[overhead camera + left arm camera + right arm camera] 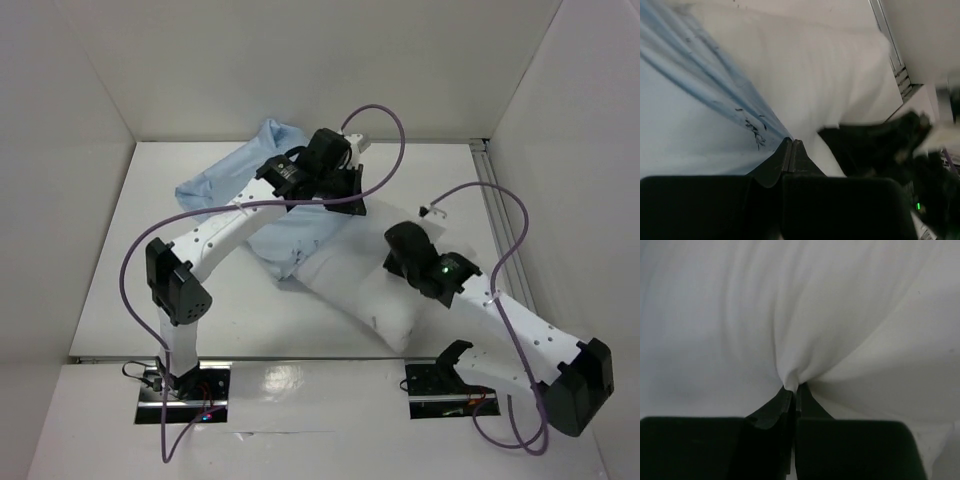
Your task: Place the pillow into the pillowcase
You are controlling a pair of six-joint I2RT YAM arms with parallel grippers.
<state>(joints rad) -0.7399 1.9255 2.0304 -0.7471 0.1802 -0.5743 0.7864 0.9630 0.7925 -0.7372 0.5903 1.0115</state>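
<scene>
Lying slantwise, the pillow (362, 295) had its far end tucked into the pillowcase (220, 180) and its near end bare, pointing toward the right arm's base; the pillowcase sprawled rumpled toward the far left; the right gripper (794, 389) was clamped on a pinch of pillow fabric, folds fanning from its tips; the left gripper (791, 145) was closed on the pillowcase's edge beside the pillow; both were held up off the table (120, 290).

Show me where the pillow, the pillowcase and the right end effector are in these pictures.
pillow (355, 295): top external view, the bare white middle.
pillowcase (215, 183): top external view, the wrinkled blue left end.
right end effector (794, 388): right wrist view, between fingertips shut on pillow fabric.
</scene>
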